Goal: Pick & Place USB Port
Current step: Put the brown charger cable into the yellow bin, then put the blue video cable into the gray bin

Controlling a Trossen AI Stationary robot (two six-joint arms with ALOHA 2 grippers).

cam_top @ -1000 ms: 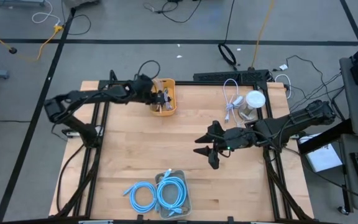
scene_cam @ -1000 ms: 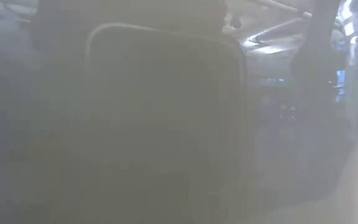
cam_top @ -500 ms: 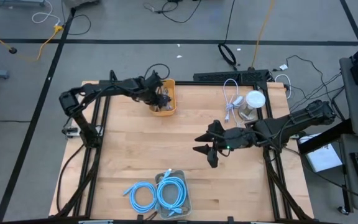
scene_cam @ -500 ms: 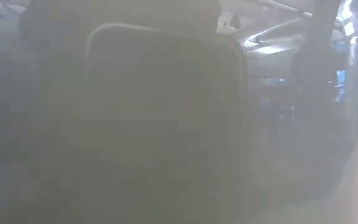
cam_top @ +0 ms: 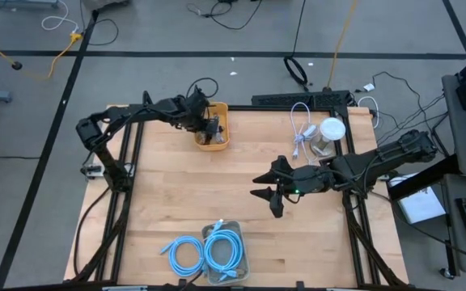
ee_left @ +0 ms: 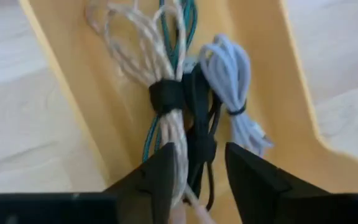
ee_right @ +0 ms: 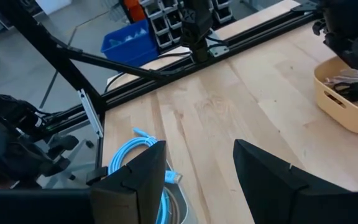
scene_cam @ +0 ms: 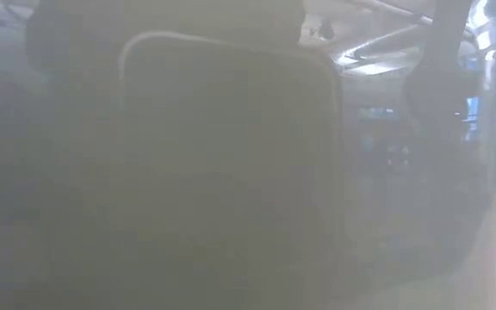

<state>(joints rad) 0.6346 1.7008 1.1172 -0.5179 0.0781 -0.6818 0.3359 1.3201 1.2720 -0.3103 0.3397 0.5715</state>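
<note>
A yellow bin (cam_top: 214, 129) stands at the table's far edge, left of centre. Inside lie a beige-and-teal cable bundle (ee_left: 160, 74) with a black strap, a black cable bundle (ee_left: 199, 118) and a pale lilac one (ee_left: 229, 68). Which of these is the USB port I cannot tell. My left gripper (cam_top: 207, 123) reaches down into the bin, open, its fingers either side of the black bundle's end (ee_left: 201, 162). My right gripper (cam_top: 265, 198) hangs open over the table's middle, nothing between its fingers. My left gripper comes into the bin from above, and its fingers (ee_left: 163, 174) stand close on both sides of the black bundle and beside the beige one. Whether they touch either cable I cannot tell. The bundles lie on the bin's floor.
Coiled blue cables (cam_top: 205, 250) lie in and beside a clear container at the near edge. A white cable (cam_top: 302, 129) and a white round object (cam_top: 328, 133) sit at the far right. Bare wood lies between the bin and my right gripper. The low view is fogged over.
My left arm has swung its elbow toward the table's far edge and right, while its gripper has stayed over the yellow bin.
</note>
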